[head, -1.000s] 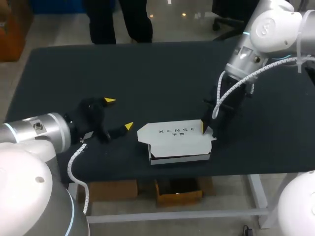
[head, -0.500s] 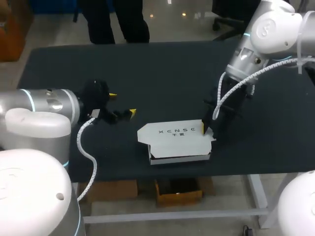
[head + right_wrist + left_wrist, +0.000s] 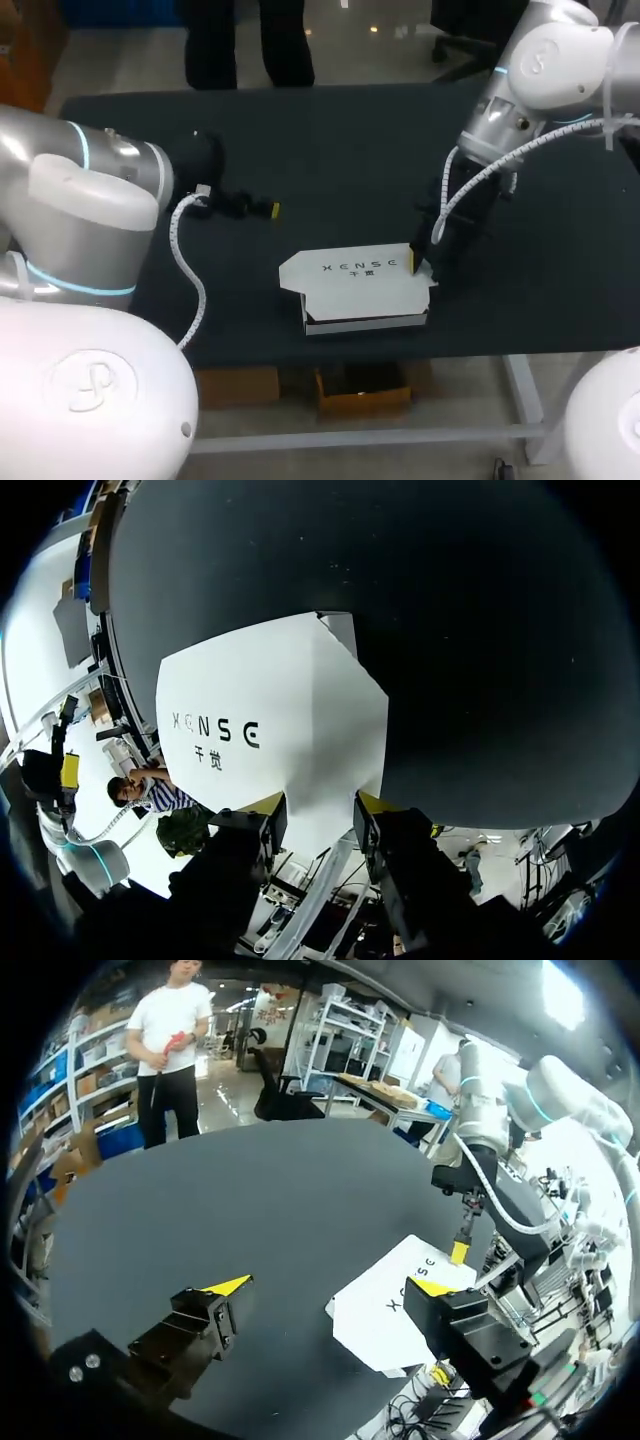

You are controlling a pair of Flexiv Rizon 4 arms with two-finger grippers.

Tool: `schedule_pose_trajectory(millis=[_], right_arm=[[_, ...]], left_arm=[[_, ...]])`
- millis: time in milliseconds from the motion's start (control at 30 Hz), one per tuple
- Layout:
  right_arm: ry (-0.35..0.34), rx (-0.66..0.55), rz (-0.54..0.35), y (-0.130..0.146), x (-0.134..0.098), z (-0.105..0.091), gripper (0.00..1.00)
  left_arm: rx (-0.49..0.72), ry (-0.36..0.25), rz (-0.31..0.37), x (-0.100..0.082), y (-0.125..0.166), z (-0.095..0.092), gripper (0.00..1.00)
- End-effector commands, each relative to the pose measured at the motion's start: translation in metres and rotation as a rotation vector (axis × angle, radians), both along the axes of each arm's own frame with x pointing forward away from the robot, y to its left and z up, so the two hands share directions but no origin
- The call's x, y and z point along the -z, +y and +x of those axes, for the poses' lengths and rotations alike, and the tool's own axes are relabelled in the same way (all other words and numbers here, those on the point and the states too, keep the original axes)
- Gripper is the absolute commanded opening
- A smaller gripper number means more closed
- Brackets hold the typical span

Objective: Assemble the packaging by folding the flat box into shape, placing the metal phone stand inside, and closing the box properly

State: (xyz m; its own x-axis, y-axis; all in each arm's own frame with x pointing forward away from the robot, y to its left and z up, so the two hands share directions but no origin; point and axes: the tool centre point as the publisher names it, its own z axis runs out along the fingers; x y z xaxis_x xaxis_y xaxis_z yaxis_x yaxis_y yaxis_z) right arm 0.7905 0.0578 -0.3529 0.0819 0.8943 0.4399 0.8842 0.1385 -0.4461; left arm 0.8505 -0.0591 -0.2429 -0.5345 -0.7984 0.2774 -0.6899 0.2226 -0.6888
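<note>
— Status on the white printed cardboard box [image 3: 360,285]?
— Folded into shape, lid down, near front edge of black table [image 3: 330,150]. No metal stand in sight; presumably inside.
— Grippers?
— Right gripper [image 3: 315,810] at lid's right-end flap; clamped or not, cannot tell. Left gripper [image 3: 330,1286] well apart, spread wide, empty. Probably only flap-tucking left.

White box [image 3: 362,288], folded up, lid flap over top, nr front edge of table [image 3: 300,130]
</note>
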Motion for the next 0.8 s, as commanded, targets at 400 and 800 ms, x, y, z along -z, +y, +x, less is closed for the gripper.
schedule_pose_trajectory(millis=[400,800], right_arm=[[-0.005,0.000,0.001,0.002,0.002,-0.002,0.41],[-0.007,0.000,0.001,0.002,0.001,-0.002,0.41]], left_arm=[[-0.432,0.787,0.221,0.011,-0.053,-0.009,1.00],[-0.454,0.784,0.185,0.009,-0.044,-0.009,1.00]])
